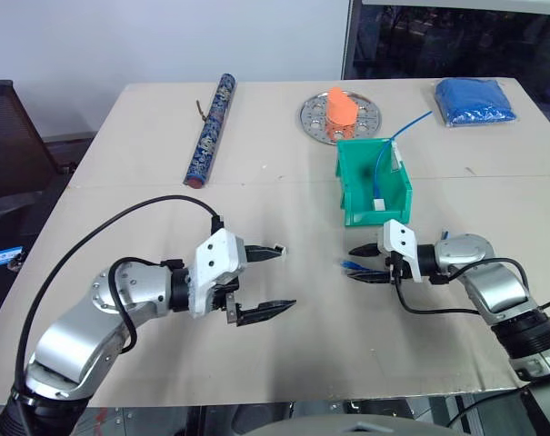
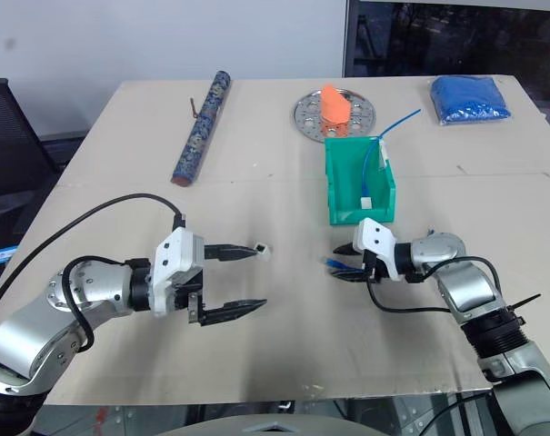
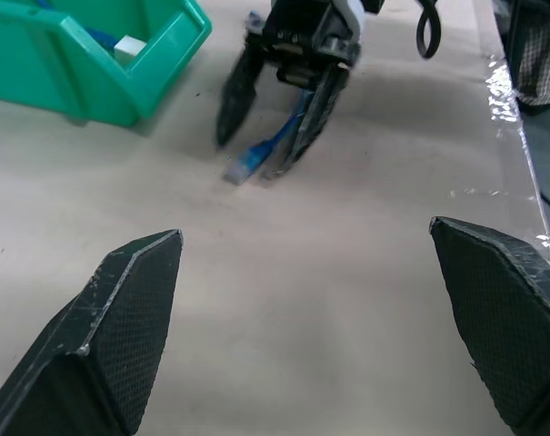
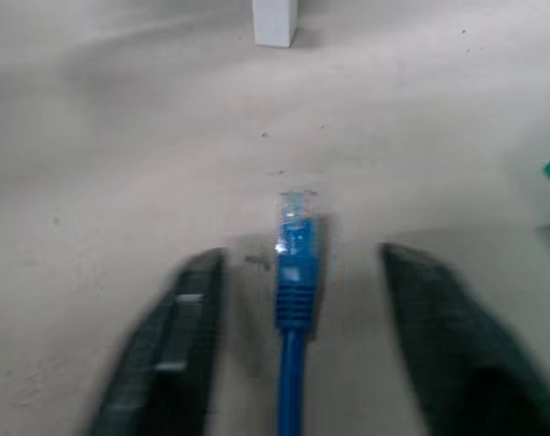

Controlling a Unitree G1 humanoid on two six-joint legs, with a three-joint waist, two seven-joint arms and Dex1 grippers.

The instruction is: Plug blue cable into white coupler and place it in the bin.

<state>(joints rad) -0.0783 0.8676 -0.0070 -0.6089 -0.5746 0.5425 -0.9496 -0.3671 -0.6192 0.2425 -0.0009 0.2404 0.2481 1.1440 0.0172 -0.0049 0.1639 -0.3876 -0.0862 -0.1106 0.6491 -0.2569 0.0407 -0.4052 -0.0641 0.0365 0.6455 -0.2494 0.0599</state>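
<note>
The right fingers [image 4: 297,345] are parted, with the thin blue cable's [image 4: 293,272] clear plug lying between them on the beige desk [image 1: 302,354]. The left fingers [image 1: 273,282] are spread wide, the tiny white plastic coupler [image 2: 261,249] just beyond one tip. The green plastic bin [image 1: 355,195] sits behind the right fingers.

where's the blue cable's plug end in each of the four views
Left eye view: blue cable on the table, between the right gripper's open fingers.
Right eye view: same spot, below the bin.
Left wrist view: plug between the far gripper's fingers, beside the bin.
Right wrist view: centre, pointing at the white coupler.
Shared landmark: the bin.
</note>
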